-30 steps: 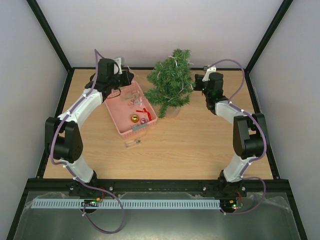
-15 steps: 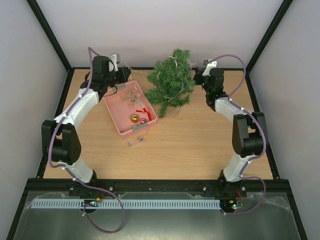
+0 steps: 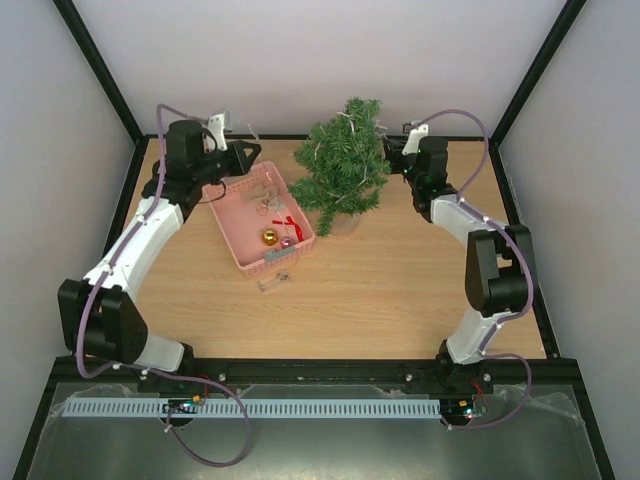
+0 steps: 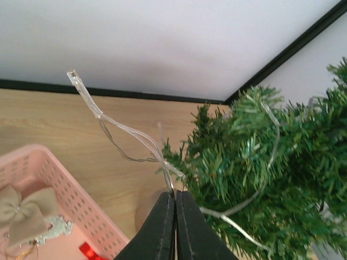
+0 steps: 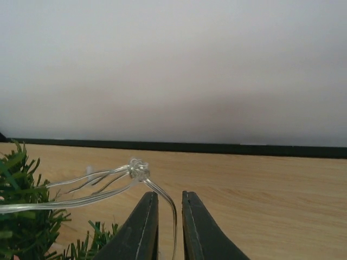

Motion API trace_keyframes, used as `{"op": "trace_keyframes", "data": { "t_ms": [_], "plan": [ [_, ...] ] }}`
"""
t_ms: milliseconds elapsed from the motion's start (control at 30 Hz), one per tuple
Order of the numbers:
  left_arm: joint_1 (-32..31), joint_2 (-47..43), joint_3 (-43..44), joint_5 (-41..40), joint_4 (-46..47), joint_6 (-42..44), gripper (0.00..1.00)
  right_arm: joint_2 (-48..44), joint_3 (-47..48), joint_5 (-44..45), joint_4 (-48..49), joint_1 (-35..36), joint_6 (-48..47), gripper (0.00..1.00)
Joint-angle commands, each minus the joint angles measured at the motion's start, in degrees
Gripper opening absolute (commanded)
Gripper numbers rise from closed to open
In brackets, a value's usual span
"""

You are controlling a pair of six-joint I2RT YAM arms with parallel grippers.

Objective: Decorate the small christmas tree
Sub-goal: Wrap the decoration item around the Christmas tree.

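The small christmas tree (image 3: 343,168) stands at the back middle of the table, with a thin clear string (image 3: 312,147) looped through its dark green branches. My left gripper (image 4: 174,194) is left of the tree (image 4: 271,157) and above the pink basket's far corner. It is shut on the clear string (image 4: 130,131), whose free end sticks up and left. My right gripper (image 5: 169,195) is just right of the tree (image 5: 21,216). Its jaws stand slightly apart, and the knotted string (image 5: 139,169) hangs loosely through the gap.
A pink basket (image 3: 238,250) left of the tree holds a gold ball (image 3: 268,237), a pink ball (image 3: 286,242), a red ribbon and a beige bow (image 4: 24,208). A small clear piece (image 3: 272,283) lies on the table before the basket. The back wall is close behind both grippers.
The left arm has swung left, drawing the string with it. The right gripper has edged toward the back wall, and its jaws have parted a little.
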Motion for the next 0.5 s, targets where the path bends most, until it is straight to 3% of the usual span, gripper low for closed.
{"op": "trace_keyframes", "data": {
  "t_ms": [0, 233, 467],
  "plan": [
    [-0.38, -3.81, -4.18, 4.14, 0.73, -1.87, 0.02, -3.54, -0.41, -0.63, -5.17, -0.25, -0.26, 0.14],
    [-1.79, -8.8, -11.29, 8.34, 4.71, -5.23, 0.02, -7.84, -0.77, 3.07, -15.64, -0.22, 1.36, 0.28],
    [-3.19, -11.52, -14.09, 11.59, 10.17, -9.31, 0.02, -11.57, -1.85, 9.14, -25.48, -0.22, 3.09, 0.34]
  ]
}}
